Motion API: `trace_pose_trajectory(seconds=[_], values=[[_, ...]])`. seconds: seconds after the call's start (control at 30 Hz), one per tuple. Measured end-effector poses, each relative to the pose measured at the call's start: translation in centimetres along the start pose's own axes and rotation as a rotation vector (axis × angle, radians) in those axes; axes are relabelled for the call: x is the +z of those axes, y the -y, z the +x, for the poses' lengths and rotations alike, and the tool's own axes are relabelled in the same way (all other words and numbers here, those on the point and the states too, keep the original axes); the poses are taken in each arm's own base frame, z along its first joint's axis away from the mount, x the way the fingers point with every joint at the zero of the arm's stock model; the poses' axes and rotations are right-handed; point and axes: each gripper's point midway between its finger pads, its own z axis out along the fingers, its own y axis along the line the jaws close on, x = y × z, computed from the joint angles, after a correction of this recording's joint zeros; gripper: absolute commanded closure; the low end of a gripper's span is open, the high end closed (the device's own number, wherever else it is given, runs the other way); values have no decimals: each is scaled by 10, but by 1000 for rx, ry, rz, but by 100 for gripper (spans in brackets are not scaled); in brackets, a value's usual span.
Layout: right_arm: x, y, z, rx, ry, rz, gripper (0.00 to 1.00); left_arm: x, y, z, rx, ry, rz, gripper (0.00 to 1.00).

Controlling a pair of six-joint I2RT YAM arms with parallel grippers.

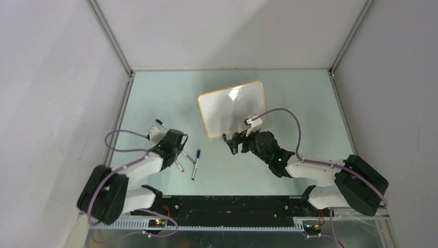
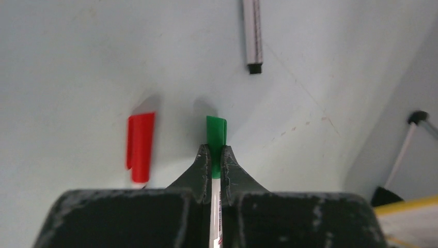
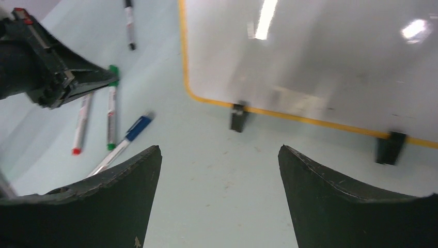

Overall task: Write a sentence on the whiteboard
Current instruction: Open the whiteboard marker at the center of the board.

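The whiteboard point(image 1: 232, 107) stands on two black clip feet point(image 3: 237, 118) at mid table, orange-framed. Its white face point(image 3: 310, 62) is blank; the sentence is not in view. My left gripper point(image 2: 216, 154) is shut on a green marker point(image 2: 216, 132) by its cap, low over the table left of the board. The right wrist view shows that same gripper point(image 3: 67, 77) at the cap end of the green marker point(image 3: 111, 111). My right gripper point(image 3: 219, 155) is open with nothing between its fingers, just in front of the board's near edge point(image 1: 233, 143).
A red-capped marker point(image 2: 140, 147) lies just left of the green one. A blue marker point(image 3: 129, 137) lies to its right, nearer the arms. A black-tipped marker point(image 2: 252, 36) lies farther back. The enclosure's left wall is close to the left arm point(image 1: 139, 165).
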Motion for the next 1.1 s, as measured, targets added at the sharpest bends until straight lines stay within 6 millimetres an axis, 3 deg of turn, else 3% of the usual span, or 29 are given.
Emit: trace_pose_trajectory(seconds=[0.13, 0.27, 0.43, 0.7, 0.8, 0.97, 1.1], values=[[2, -33, 12, -16, -34, -133, 14, -12, -8, 7, -91, 9, 172, 100], [2, -61, 23, -28, -67, -238, 14, -21, -2, 15, -150, -2, 322, 100], [1, -82, 24, -25, -68, -322, 11, -49, 32, 5, -200, 12, 515, 100], [3, -91, 15, 56, -36, -344, 15, -85, 63, -21, -343, 39, 677, 100], [4, -90, 12, 88, -27, -327, 15, -90, 79, -13, -357, -24, 689, 100], [8, -86, 2, 140, 19, -272, 20, -108, 119, 16, -331, -174, 745, 100], [8, -83, -9, 161, 79, -248, 23, -126, 135, 28, -353, -229, 818, 100]])
